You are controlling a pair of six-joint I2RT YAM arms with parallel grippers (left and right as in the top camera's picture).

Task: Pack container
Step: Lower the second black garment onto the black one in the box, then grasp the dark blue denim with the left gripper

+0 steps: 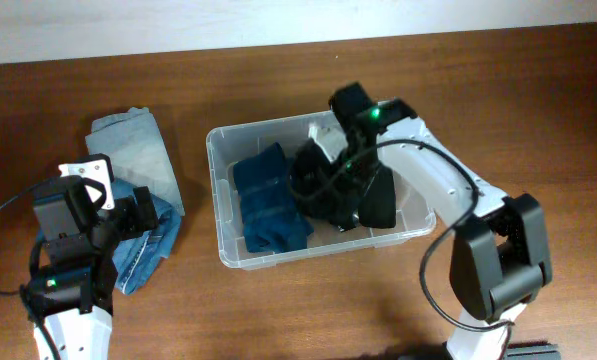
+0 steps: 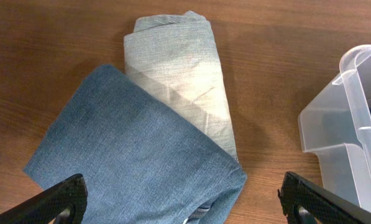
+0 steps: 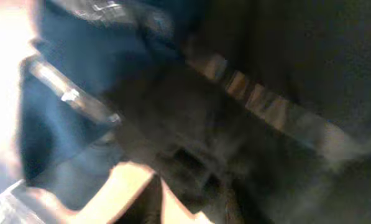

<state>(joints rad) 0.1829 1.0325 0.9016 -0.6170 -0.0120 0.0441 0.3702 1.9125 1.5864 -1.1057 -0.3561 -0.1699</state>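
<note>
At the left of the brown wooden table [image 1: 278, 305], the left gripper [image 1: 138, 215] sits over a folded mid-blue denim garment [image 1: 143, 250]. Its two black fingers [image 2: 61, 199] are spread wide in the left wrist view, one at each lower corner with nothing between them but the cloth below. They do not touch the cloth. That blue denim overlaps the near end of a folded pale grey-blue denim garment [image 1: 133, 150], which stretches away from it toward the far side of the table. Both pieces lie on the wood, just left of the container and apart from it. The container [image 1: 215, 160], a clear, colourless rectangular plastic bin with rounded corners and a rolled rim, stands at the middle of the table, and one corner shows at the right edge of the left wrist view. In its left half lies a folded dark blue cloth [image 1: 268, 200], and right of that is a bunched black garment [image 1: 378, 195]. The right gripper [image 1: 340, 182] reaches down into the bin among the black fabric, its arm arching in from the right. Its wrist view is blurred and shows only dark cloth, so whether its fingers are parted or closed cannot be told.
</note>
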